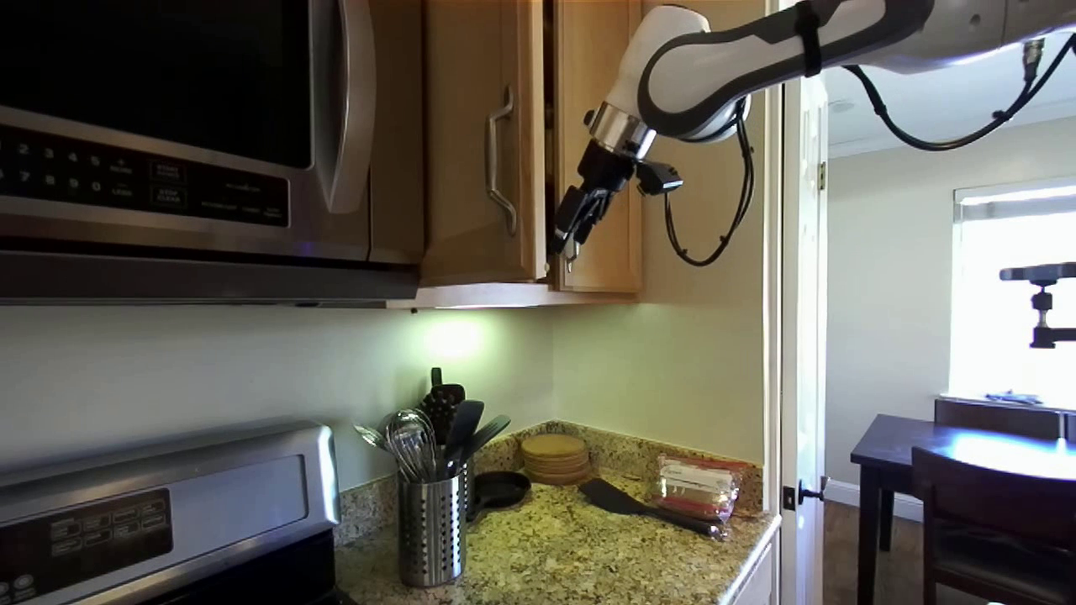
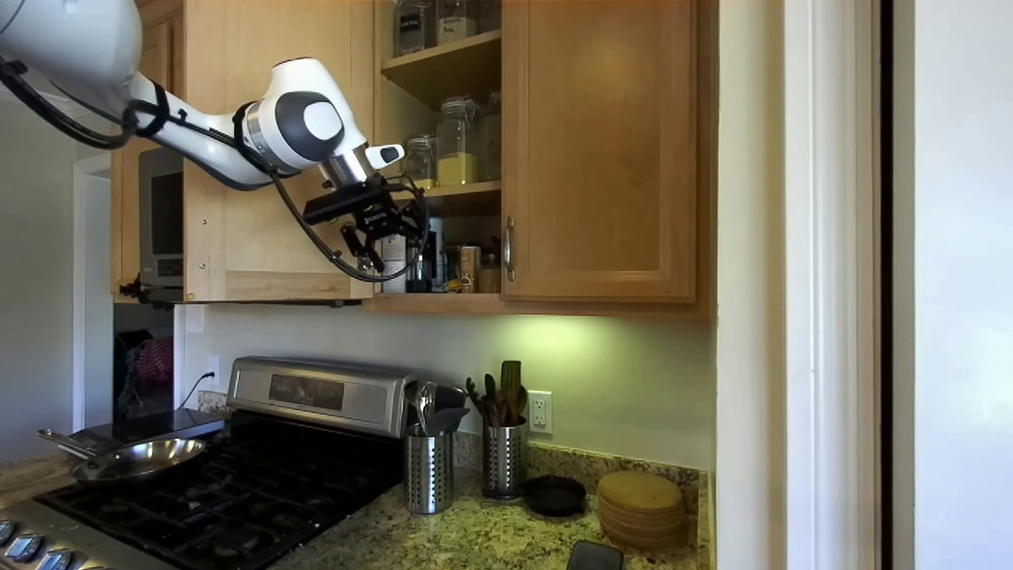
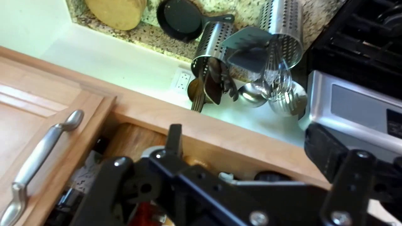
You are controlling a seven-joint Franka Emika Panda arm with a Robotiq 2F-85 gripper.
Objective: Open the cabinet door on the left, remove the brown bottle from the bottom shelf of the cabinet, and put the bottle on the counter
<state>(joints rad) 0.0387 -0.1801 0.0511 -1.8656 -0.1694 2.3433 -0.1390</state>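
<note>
The cabinet door stands swung open in both exterior views [image 1: 461,134] [image 2: 253,241]. The cabinet [image 2: 435,302] shows its shelves there. A small brown cylindrical container on the bottom shelf, probably the brown bottle [image 2: 468,269], stands among other items. In the wrist view an amber-brown rounded thing [image 3: 195,162] shows partly behind a finger; I cannot tell if it is the same one. My gripper [image 1: 568,237] is open and empty, in front of the opening at bottom-shelf height [image 2: 396,247], its fingers wide apart in the wrist view [image 3: 246,139]. The counter [image 2: 491,530] lies below.
The narrower door [image 2: 601,158] appears shut, its handle [image 3: 44,153] beside the opening. Glass jars [image 2: 457,142] stand on the shelf above. Steel utensil holders [image 2: 428,475], a small black skillet [image 2: 554,496], stacked round wooden pieces [image 2: 641,511] and a spatula [image 1: 618,497] are on the counter.
</note>
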